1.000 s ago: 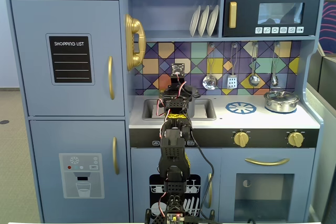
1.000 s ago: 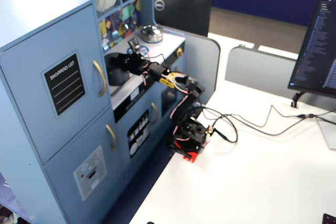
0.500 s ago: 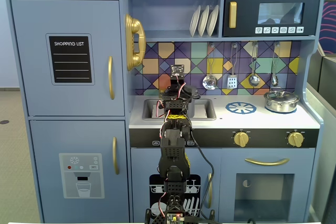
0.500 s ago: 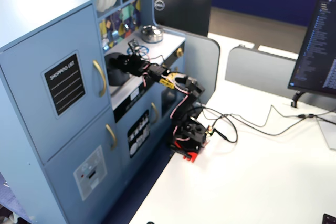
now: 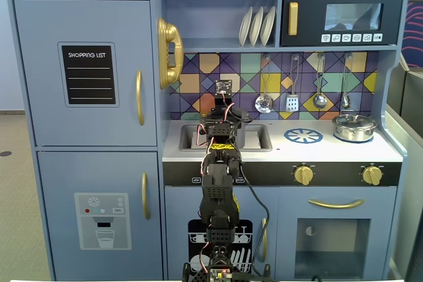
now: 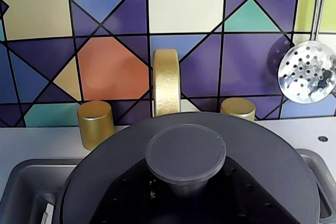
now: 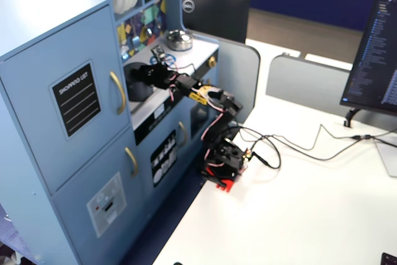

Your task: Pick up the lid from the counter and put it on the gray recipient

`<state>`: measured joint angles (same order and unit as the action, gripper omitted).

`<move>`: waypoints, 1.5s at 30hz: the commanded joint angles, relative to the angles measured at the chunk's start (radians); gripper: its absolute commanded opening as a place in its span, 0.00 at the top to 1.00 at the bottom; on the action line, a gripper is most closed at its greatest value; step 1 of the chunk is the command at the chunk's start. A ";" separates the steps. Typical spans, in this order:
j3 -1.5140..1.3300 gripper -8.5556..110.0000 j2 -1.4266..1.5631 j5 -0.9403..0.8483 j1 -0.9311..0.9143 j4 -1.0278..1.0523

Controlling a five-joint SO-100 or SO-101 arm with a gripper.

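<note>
Toy kitchen [image 5: 86, 77] fills most of a fixed view, its pale counter surface [image 5: 284, 151] crossing the middle right of the frame. The black robot arm [image 5: 218, 196] rises from the bottom centre and reaches over the sink [image 5: 261, 138] at centre. In the wrist view the lid [image 6: 262, 166], dark gray and round, fills the lower half of the frame, with its flat knob [image 6: 185, 153] at lower centre. It lies over the sink area, in front of the gold faucet [image 6: 167, 82] and two gold taps [image 6: 95, 123]. The gray recipient is hidden beneath it; contact cannot be judged. The fingers are not clearly visible, so their opening and hold cannot be told. A slotted spoon [image 6: 307, 72] hangs at upper right. The steel pot [image 5: 354, 127] stands at right.
</note>
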<state>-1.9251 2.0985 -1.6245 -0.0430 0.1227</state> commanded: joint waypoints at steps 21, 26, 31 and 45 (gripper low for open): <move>-0.064 0.89 0.709 0.089 0.078 0.956; -0.265 0.93 0.896 0.091 0.052 1.212; -0.600 0.93 0.913 0.060 0.023 1.147; -1.075 0.93 1.080 0.187 0.092 1.272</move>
<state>-2.9989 3.1707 -1.4680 0.0276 1.2962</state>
